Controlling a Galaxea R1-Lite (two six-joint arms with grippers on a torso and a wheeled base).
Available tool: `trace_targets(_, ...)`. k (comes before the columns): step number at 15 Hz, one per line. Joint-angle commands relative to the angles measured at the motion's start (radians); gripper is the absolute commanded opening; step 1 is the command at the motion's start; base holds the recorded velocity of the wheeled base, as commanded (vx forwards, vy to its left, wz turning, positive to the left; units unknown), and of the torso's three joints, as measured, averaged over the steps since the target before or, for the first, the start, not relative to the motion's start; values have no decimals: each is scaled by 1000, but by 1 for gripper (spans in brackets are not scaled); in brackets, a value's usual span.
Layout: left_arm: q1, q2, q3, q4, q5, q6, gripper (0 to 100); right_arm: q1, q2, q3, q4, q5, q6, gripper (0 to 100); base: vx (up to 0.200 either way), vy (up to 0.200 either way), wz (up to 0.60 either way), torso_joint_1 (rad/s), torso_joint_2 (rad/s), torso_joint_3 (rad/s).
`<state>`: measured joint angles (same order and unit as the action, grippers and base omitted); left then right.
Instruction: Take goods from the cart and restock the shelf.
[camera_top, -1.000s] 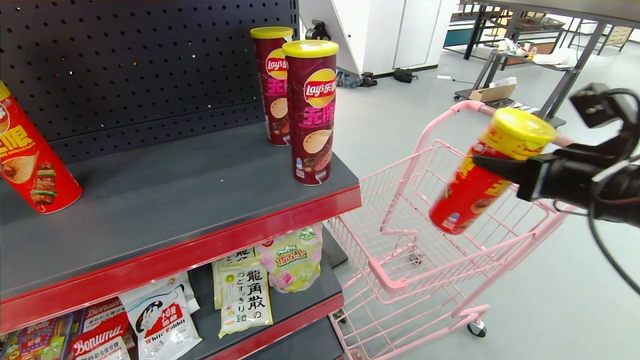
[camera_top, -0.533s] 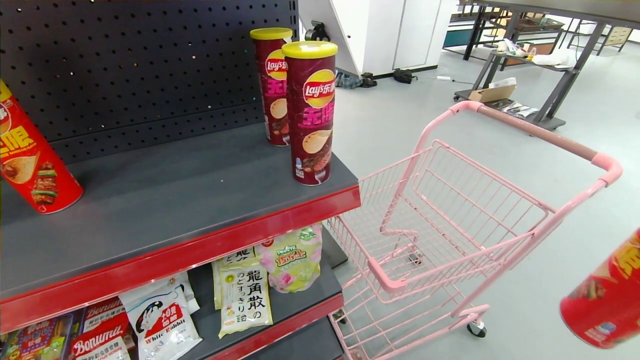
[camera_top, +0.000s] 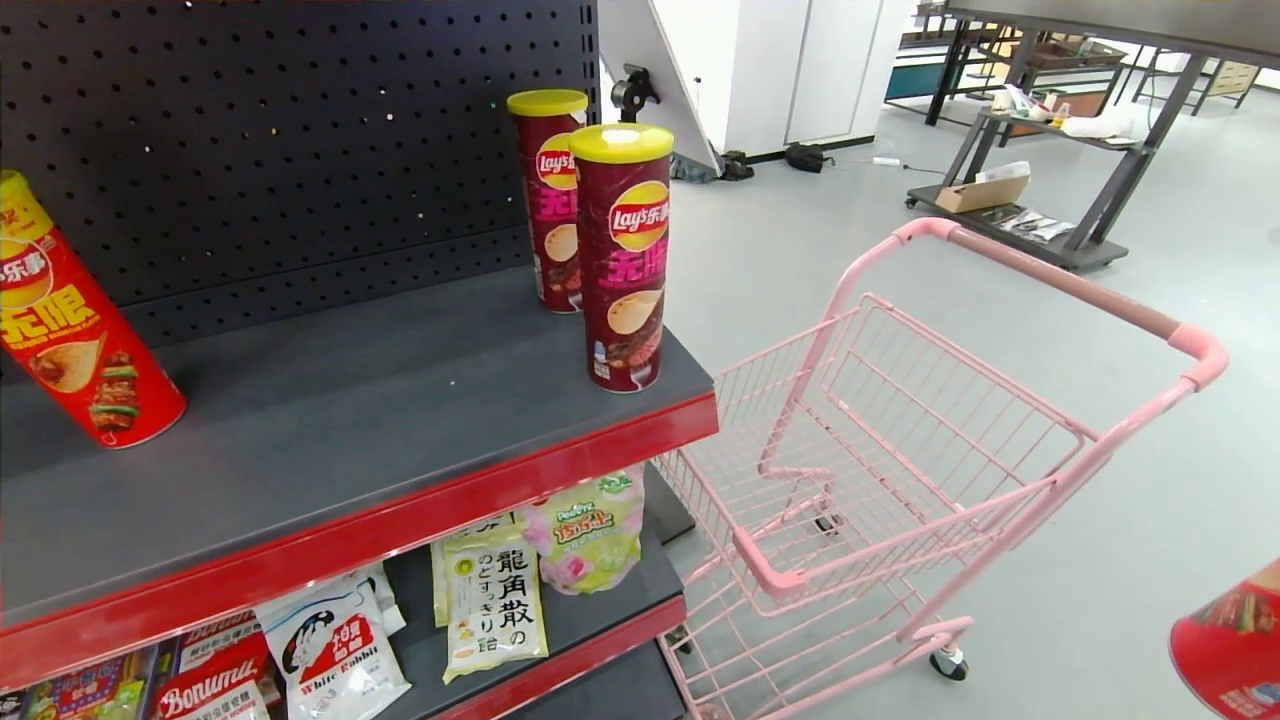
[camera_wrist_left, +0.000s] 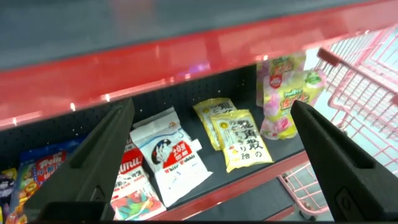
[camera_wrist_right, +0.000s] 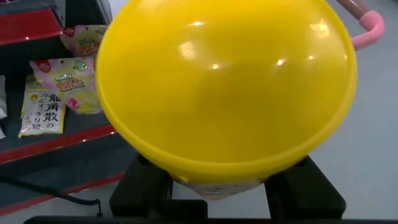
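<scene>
Restocking scene at the right end of a store shelf. The right gripper (camera_wrist_right: 217, 190) is clamped on a red can (camera_wrist_right: 224, 81) just below its yellow lid, one finger pressed against each side. In the head view this red can (camera_top: 1230, 650) hangs at the near right corner, over the floor to the right of the pink wire cart (camera_top: 1060, 285) and apart from it. The cart stands just right of the shelving. On the upper shelf (camera_top: 330, 420), two maroon cans (camera_top: 622, 260) with yellow lids stand upright at the right end, one close behind the other. A second red can (camera_top: 75, 330) stands at the far left, tilted. The left gripper (camera_wrist_left: 211, 106) has its fingers spread wide apart and faces the lower shelf (camera_top: 590, 612), where flat packets (camera_wrist_left: 239, 140) lie side by side.
</scene>
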<state>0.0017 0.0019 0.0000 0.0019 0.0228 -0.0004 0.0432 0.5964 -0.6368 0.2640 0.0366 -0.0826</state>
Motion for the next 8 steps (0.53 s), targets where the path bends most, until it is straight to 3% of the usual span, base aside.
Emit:
trace_targets(1,0,1,0,0,0,-1,100,4,-9,2,0,5,1,0,0,0,0,188,-564,-349)
trace_targets(8,1,1,0,0,0,-1,100,4,-6,23,-9,20,0,0,0,0,0,179,-463,-285)
